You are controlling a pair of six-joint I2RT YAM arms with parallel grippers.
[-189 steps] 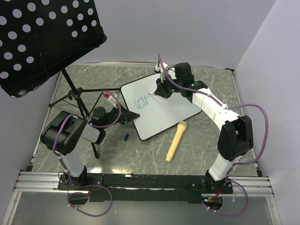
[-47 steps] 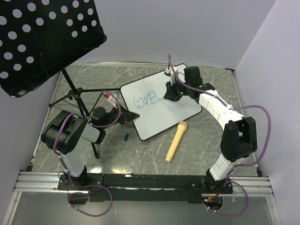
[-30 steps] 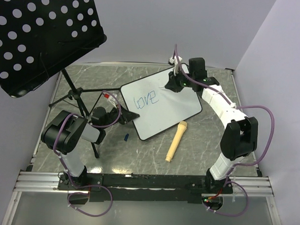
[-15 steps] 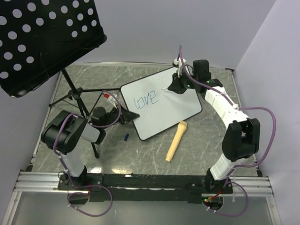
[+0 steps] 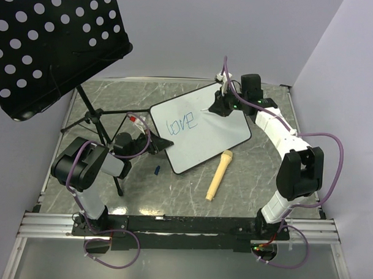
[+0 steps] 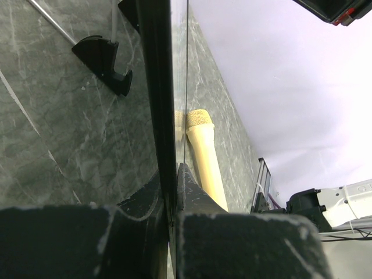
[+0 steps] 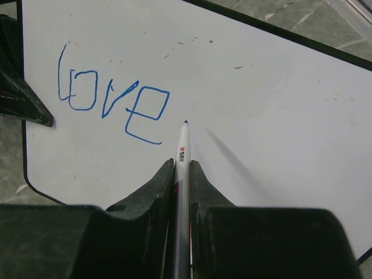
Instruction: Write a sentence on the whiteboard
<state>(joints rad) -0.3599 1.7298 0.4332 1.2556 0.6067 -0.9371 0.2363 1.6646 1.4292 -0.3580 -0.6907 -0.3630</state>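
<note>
The whiteboard (image 5: 205, 140) lies tilted on the table, white with a thin black rim. Of the sentence, only the blue word "love" (image 5: 182, 122) shows, also in the right wrist view (image 7: 110, 102). My right gripper (image 5: 216, 107) is shut on a white marker (image 7: 184, 139). The marker's tip hangs just right of the "e", slightly off the board (image 7: 279, 116). My left gripper (image 5: 148, 144) is shut on the whiteboard's near-left edge, seen edge-on as a black rim (image 6: 156, 87) between the left gripper's (image 6: 172, 174) jaws.
A black perforated music stand panel (image 5: 49, 43) overhangs the back left, and its tripod legs (image 5: 95, 121) stand beside my left arm. A beige microphone-shaped object (image 5: 218, 175) lies in front of the board and shows in the left wrist view (image 6: 203, 157). A small blue cap (image 5: 156, 169) lies near the board's front corner.
The writing has grown from "lo" to the whole word "love". My right gripper has moved right and back with the marker, off the word. The left gripper has not moved.
</note>
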